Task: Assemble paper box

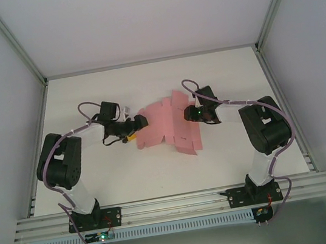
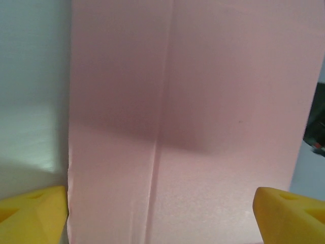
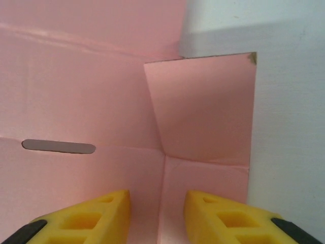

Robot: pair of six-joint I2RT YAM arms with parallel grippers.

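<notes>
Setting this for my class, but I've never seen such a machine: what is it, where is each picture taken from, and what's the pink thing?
Two robot arms are bolted at the near edge of a table. The wide picture looks down from above; the other two come from wrist cameras, so the yellow fingers are each arm's own. The pink thing is the paper box, a cut sheet with creases and flaps, not yet folded. The left gripper is open at its left edge. The right gripper is over its right side; whether it grips is unclear.

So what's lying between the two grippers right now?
The pink paper box sheet lies flat between the left gripper and right gripper, shown in the top view.
</notes>
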